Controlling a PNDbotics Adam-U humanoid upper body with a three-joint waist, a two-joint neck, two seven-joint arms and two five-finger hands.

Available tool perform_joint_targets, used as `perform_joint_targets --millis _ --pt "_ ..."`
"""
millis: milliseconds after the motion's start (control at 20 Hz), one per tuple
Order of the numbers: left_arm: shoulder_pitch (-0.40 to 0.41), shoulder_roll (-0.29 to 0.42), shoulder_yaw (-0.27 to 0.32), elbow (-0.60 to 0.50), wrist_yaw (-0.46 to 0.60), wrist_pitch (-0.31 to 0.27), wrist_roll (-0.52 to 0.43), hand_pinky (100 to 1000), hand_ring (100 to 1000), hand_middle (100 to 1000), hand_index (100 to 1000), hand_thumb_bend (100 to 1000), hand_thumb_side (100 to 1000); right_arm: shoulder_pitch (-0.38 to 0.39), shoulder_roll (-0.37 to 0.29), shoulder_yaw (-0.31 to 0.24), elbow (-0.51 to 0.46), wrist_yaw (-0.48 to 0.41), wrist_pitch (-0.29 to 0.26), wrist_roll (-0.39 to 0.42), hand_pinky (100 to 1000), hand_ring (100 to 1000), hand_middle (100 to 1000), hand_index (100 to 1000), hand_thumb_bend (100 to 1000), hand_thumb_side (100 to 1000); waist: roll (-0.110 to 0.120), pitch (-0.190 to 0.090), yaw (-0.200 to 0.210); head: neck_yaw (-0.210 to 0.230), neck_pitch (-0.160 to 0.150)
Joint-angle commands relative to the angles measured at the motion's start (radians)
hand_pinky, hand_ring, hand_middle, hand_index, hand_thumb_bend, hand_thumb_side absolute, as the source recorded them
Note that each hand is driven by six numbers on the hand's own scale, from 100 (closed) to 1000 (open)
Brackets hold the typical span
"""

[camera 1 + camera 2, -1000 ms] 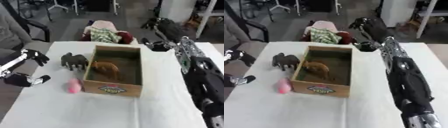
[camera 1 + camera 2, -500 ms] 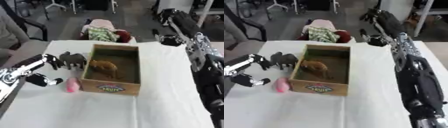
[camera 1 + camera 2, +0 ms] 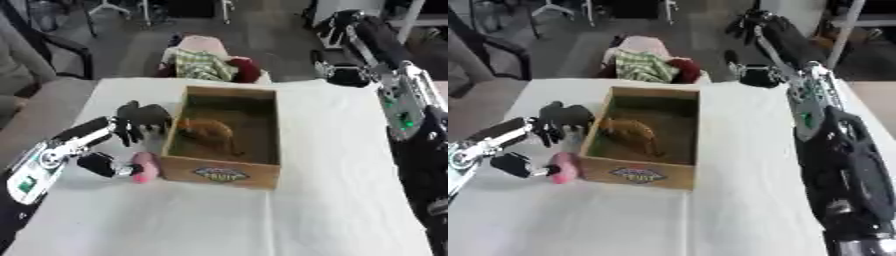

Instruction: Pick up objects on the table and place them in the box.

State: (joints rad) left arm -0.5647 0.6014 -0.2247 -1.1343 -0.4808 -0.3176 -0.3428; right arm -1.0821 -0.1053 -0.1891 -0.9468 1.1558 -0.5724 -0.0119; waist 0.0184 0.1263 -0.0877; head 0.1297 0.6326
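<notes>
1. pink object (image 3: 145, 167), small and rounded, lies on the white table (image 3: 341, 200) just beside the left hand's thumb, its far side against the front left corner of the box.
2. left hand (image 3: 103, 145) reaches in from the left edge, spread into a wide fork: fingers (image 3: 125, 131) stretch toward the dark animal while the thumb (image 3: 107, 166) points at the pink object. it grips neither; whether the thumb tip touches the pink object cannot be told.
3. dark elephant toy (image 3: 143, 119) stands upright just past the left hand's fingertips, between the hand and the box's left wall, close to or touching the fingers.
4. wooden box (image 3: 226, 173), open-topped with a printed label on its front wall, sits to the right of the left hand, in the middle of the table.
5. brown animal toy (image 3: 208, 131) lies inside the box, toward its left wall, on the side nearer the left hand.
6. right hand (image 3: 751, 26) hangs high above the far right corner of the table, well apart from the box and the toys. its fingers look relaxed and hold nothing, and the black and silver forearm runs down the right edge.
7. beyond the table's far edge, farther from both hands, sits a heap of cloth (image 3: 210, 62) in pink, green check and red.
</notes>
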Motion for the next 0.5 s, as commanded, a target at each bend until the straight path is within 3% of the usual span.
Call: perform_joint_targets --millis 50,250,350,500 --pt "-0.025 -0.01 -0.006 0.022 -0.041 -0.016 -0.004 785 620 618 754 535 305 -0.017 -0.027 0.006 -0.036 -0.058 0.012 0.037 456 514 549 721 146 100 -0.001 -0.013 -0.005 0.005 0.004" --pt "-0.036 -0.038 -0.005 0.051 -0.073 -0.032 -0.026 770 573 564 685 438 303 -0.013 -0.033 0.011 -0.051 -0.128 0.029 0.083 454 512 548 719 138 100 -0.004 -0.012 -0.008 0.006 0.004" --pt "-0.037 -0.044 -0.005 0.056 -0.079 -0.034 -0.017 756 532 510 625 338 291 -0.012 -0.037 0.014 -0.059 -0.164 0.038 0.105 453 511 548 719 135 100 -0.005 -0.012 -0.009 0.006 0.004" --pt "-0.036 -0.046 -0.008 0.057 -0.081 -0.035 -0.001 754 527 504 618 325 289 -0.011 -0.043 0.018 -0.072 -0.214 0.05 0.138 453 511 547 719 135 100 -0.005 -0.012 -0.009 0.007 0.003"
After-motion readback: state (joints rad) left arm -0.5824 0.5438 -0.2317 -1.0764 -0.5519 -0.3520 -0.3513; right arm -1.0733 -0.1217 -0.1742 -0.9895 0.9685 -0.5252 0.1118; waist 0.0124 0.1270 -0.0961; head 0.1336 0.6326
